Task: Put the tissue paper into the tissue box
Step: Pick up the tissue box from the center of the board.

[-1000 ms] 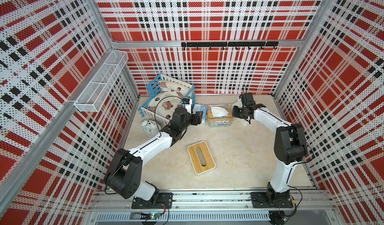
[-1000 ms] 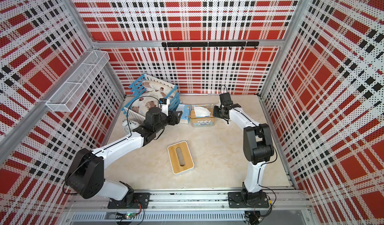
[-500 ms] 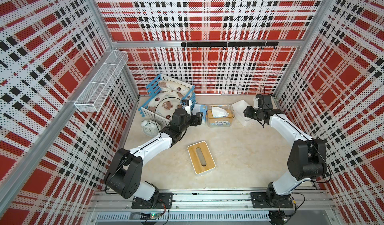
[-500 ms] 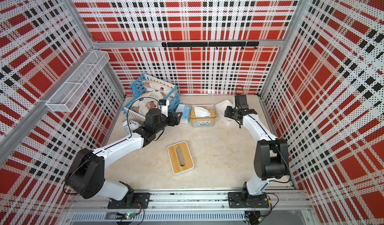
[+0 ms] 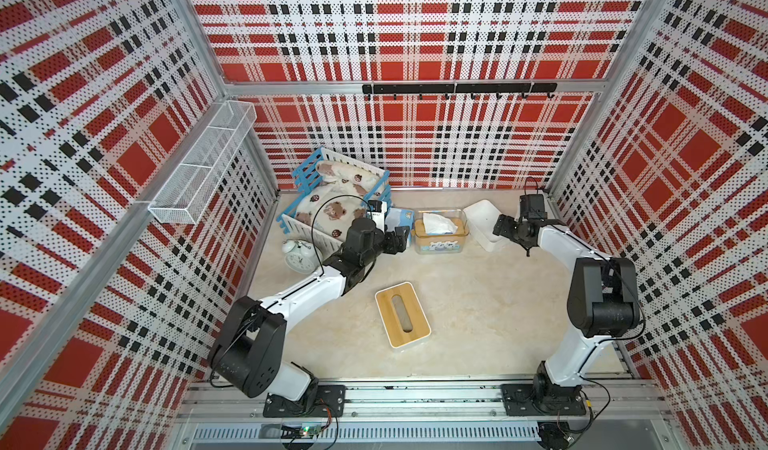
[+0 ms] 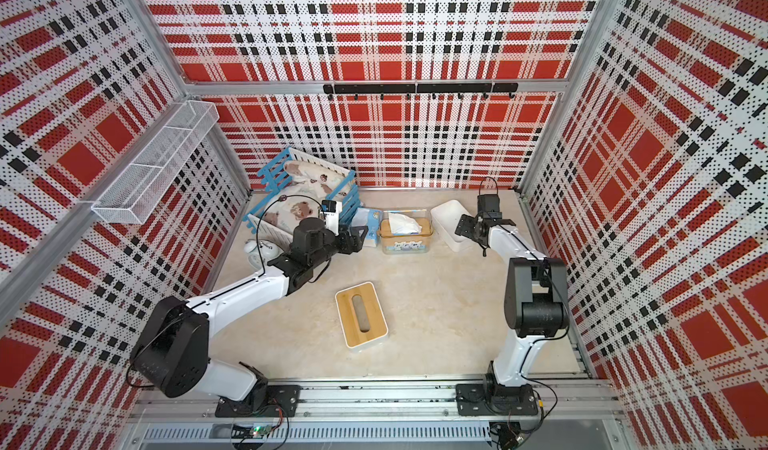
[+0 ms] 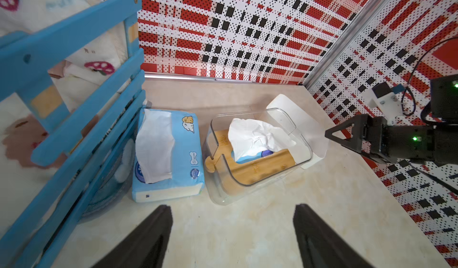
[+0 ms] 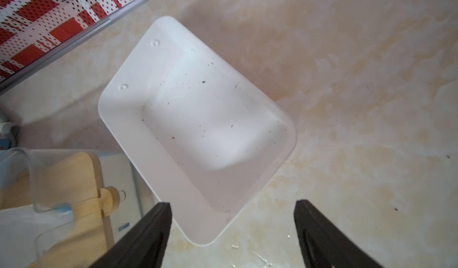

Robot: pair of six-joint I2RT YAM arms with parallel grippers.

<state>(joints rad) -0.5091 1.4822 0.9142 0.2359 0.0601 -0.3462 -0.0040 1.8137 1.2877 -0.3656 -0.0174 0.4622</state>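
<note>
The tissue pack (image 7: pixel 178 155) lies flat on the tabletop (image 7: pixel 247 217), its long side against the blue slatted crate (image 7: pixel 74 31) and just beside a clear container (image 7: pixel 247 185). A 2nd pack (image 7: pixel 255 138) sits inside that container, its sheet pulled up through a bamboo insert (image 7: pixel 262 165). The white tissue box (image 8: pixel 198 120) stands open and empty on the container's other side. Its bamboo lid (image 5: pixel 392 323) lies well apart, nearer the arms' bases.

The left gripper (image 7: pixel 233 237) hovers in front of the tissue pack, fingers spread, nothing between them. The right gripper (image 8: pixel 233 237) hangs over the box's near rim, likewise spread and empty.

The step in hand looks like the right arm's reach for the white box. A grasp of the tissue pack should go best with the 2 fingers straddling the short width at mid-length, clear of the crate slat. A gentle squeeze suits the pack, since its glossy film is soft and will buckle. The limp white sheet on top could snag, so a straight lift is safer than a drag.

The box is rigid, smooth plastic with rounded corners and dark specks on its floor. The lid shows pale wood grain around an oval slot.
</note>
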